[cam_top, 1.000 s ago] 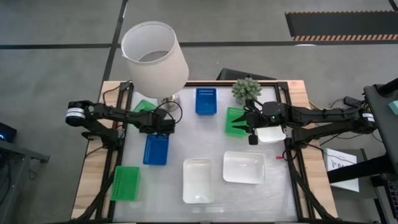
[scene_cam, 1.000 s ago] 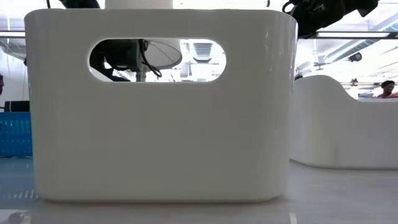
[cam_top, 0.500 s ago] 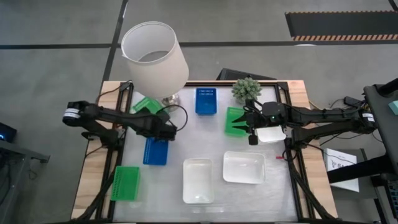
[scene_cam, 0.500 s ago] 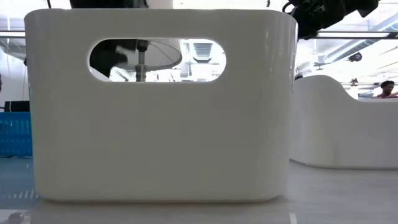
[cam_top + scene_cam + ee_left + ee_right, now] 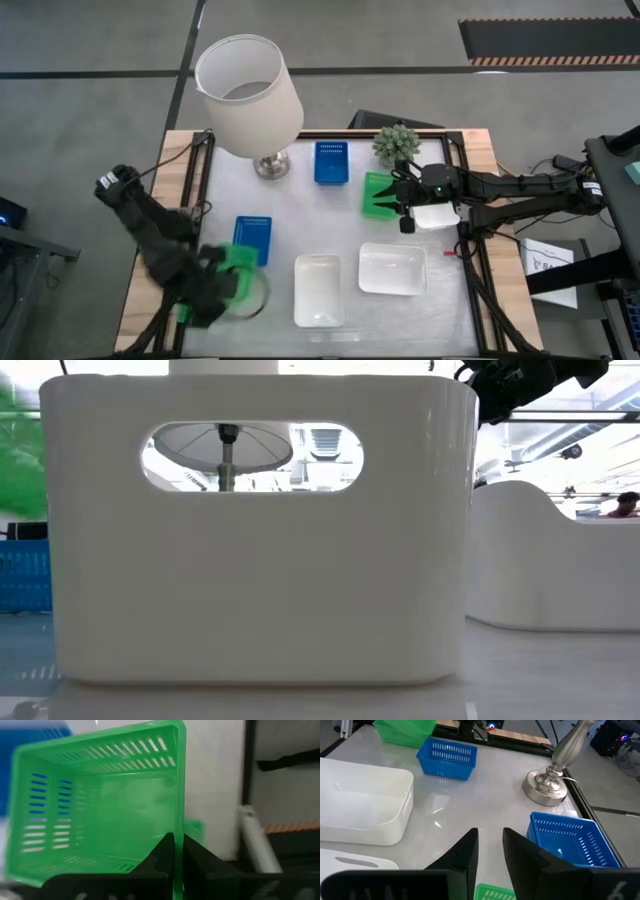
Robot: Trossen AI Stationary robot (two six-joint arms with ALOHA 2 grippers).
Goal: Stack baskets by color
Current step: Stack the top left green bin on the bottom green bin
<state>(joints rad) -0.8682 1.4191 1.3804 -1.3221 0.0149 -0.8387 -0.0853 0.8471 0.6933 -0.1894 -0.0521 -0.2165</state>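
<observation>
My left gripper [image 5: 222, 283] is over the table's near left, shut on a green basket [image 5: 238, 262] that is lifted and blurred; the left wrist view shows that basket [image 5: 95, 805] tilted. A second green basket [image 5: 186, 311] lies on the table just under the left arm. One blue basket [image 5: 252, 232] lies beside them, another [image 5: 331, 162] at the far middle. My right gripper [image 5: 400, 205] hangs open, with nothing between its fingers, over a third green basket [image 5: 376, 190]. Two white baskets [image 5: 318, 290] [image 5: 392, 268] stand near the front, and a third [image 5: 437, 216] lies under the right arm. My left gripper pinches one side wall of the green basket at its rim [image 5: 178, 827], one finger inside the basket and one outside. The fingers point steeply down from above. The basket is lifted clear of the table and hangs tilted from the fingers.
A lamp with a white shade [image 5: 250, 85] and metal base [image 5: 547, 785] stands at the far left, a small potted plant [image 5: 397, 142] at the far middle. In the low view a white basket [image 5: 255, 530] fills most of the picture. Black frame rails run along both table sides.
My left gripper has swung from beside the lamp base toward the table's near left corner, rising and rolling its wrist. It has carried the green basket along, lifted clear from its place by the lamp. My right gripper has kept still.
</observation>
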